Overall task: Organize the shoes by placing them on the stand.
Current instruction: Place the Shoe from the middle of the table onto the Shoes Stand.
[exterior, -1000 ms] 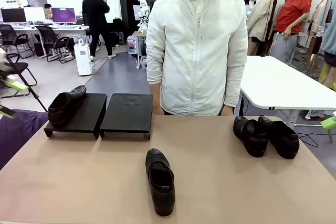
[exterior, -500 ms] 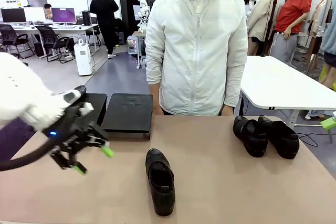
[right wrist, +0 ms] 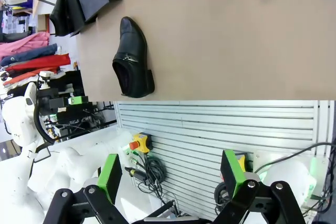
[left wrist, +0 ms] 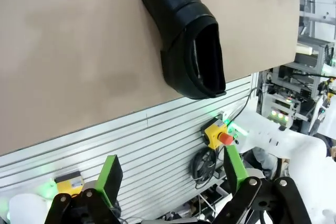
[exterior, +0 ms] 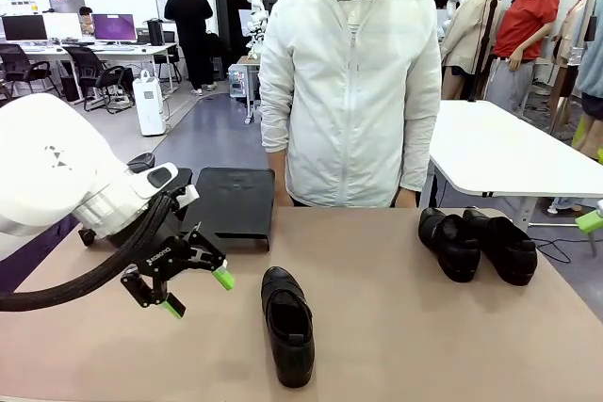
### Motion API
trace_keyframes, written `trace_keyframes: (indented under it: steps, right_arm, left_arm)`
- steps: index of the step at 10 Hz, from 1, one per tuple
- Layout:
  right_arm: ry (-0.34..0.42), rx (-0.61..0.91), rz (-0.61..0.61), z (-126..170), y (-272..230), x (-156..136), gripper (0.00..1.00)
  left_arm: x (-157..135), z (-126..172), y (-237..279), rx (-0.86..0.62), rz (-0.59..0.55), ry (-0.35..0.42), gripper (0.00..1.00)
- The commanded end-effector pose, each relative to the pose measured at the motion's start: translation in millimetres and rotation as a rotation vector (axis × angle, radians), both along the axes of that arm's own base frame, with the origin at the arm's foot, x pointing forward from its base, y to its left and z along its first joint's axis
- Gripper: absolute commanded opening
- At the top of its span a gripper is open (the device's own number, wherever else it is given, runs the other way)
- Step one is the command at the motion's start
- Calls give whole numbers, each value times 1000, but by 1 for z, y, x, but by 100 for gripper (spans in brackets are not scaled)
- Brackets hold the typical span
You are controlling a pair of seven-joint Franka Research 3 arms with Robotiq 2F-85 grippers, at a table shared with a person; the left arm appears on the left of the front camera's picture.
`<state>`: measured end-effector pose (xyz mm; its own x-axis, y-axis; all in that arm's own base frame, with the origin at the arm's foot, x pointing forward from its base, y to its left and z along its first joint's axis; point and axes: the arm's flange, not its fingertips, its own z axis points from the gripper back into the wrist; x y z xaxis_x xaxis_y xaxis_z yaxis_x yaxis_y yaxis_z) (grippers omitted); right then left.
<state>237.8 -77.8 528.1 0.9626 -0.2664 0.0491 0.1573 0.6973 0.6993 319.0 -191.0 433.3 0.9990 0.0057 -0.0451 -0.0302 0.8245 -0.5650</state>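
Left gripper [exterior: 198, 293] seen above table [exterior: 424, 345], near left, fingers spread wide, nothing grasped. Lone shoe [exterior: 288, 325] laid at near centre, just right of gripper, apart from pads, heel turned toward near edge. Pair [exterior: 476, 244] set side by side at far right of table. Stand [exterior: 229, 202] placed at far left: right half bare, left half mostly hidden by left arm [exterior: 57, 176]. Fourth shoe [right wrist: 63, 9] seen on stand in right wrist view. Right gripper [right wrist: 170, 177] released, jaws apart, empty. Person [exterior: 350, 82] stood at far side.
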Motion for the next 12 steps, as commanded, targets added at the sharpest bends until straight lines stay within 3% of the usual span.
trace_keyframes:
  steps: [1, 2, 3, 5, 10, 12]
  right_arm:
    - [-19, -1, 18, 1, -3, -1, 100]
    - [-19, -1, 18, 1, -3, -1, 100]
    - [-19, -1, 18, 1, -3, -1, 100]
    - [-19, -1, 18, 1, -3, -1, 100]
    - [-19, -1, 18, 1, -3, -1, 100]
    - [-19, -1, 18, 1, -3, -1, 100]
  left_arm:
    - [0, -2, 6, 9, 7, 21, 100]
    - [0, 0, 0, 0, 0, 0, 100]
    - [19, -6, -41, 166, 16, -14, 100]
    - [45, -9, -85, 262, -15, 15, 100]
    - [46, -35, -130, 451, 73, -27, 100]
    - [45, -46, -139, 425, 43, -18, 100]
